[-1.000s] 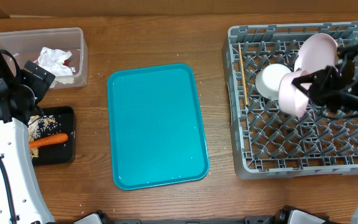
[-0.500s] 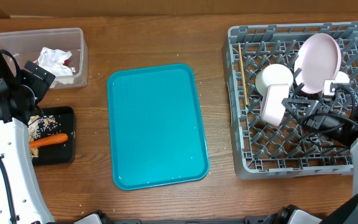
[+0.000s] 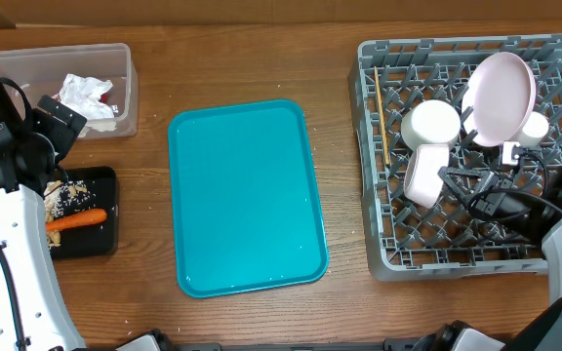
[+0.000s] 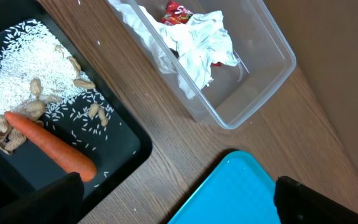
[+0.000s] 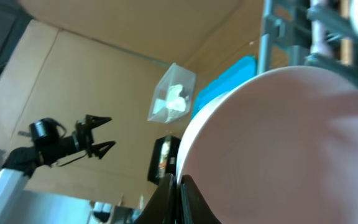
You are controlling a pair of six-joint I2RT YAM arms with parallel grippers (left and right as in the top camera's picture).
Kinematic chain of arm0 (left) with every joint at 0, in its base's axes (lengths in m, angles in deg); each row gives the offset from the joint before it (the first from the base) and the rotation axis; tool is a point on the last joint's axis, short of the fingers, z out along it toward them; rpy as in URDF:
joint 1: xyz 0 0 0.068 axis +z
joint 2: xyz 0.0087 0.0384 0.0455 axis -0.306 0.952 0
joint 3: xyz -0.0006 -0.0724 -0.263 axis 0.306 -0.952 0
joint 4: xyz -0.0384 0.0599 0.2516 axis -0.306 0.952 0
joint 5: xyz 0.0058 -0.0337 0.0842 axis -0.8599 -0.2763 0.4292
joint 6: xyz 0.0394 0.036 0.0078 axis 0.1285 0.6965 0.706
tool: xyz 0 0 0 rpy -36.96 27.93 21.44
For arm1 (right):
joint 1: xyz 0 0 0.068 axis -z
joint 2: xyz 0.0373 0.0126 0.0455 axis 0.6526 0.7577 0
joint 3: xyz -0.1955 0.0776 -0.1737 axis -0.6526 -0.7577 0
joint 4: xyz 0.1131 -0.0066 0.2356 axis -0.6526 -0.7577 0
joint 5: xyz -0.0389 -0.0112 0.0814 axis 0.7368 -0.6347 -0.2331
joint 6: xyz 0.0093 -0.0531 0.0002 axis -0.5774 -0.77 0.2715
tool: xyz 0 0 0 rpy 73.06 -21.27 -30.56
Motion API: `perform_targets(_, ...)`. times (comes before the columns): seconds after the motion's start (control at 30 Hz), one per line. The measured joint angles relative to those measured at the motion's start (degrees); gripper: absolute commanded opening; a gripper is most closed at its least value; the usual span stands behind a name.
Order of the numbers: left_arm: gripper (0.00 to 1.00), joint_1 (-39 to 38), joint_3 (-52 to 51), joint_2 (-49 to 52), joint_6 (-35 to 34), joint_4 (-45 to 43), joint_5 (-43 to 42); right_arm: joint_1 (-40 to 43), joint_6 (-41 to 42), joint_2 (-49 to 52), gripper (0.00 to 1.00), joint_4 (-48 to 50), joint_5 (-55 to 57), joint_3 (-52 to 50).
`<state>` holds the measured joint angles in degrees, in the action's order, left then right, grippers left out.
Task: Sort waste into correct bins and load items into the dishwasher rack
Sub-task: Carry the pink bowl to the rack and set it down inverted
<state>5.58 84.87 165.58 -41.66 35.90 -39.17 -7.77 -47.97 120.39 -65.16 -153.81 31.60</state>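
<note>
The grey dishwasher rack (image 3: 388, 255) stands at the right. In it are a pink plate (image 3: 502, 93) on edge, a white bowl (image 3: 431, 122), a small cup (image 3: 535, 127) and chopsticks (image 3: 381, 115). My right gripper (image 3: 449, 178) is shut on the rim of a pale pink bowl (image 3: 423, 175), which lies on its side low among the pegs. That bowl (image 5: 278, 143) fills the right wrist view, its rim pinched in my right gripper (image 5: 179, 186). At the far left, my left gripper (image 4: 179, 205) is open and holds nothing, above the wood between black tray and teal tray.
A clear tub (image 3: 27, 60) at the back left holds crumpled napkins (image 4: 197, 43) and a red wrapper (image 4: 178, 9). The black tray (image 3: 105, 239) holds a carrot (image 4: 51, 146), rice and peanuts in their shells. A teal serving tray (image 3: 247, 195) lies mid-table.
My right gripper carried the pale pink bowl from beside the pink plate down and left into the rack, below the white bowl. The left arm has not moved.
</note>
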Motion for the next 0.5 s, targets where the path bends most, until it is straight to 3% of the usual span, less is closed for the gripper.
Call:
perform_targets(0.37, 1.0, 0.0, 0.0, 0.0, 0.0, 0.0, 0.0, 3.8, 12.98, -0.15, 0.04, 5.68, 11.61, -0.02)
perform_targets(0.5, 1.0, 0.0, 0.0, 0.0, -0.02, 0.0, 0.0, 4.15, 18.82, -0.24, 0.04, 2.36, 16.83, 2.32)
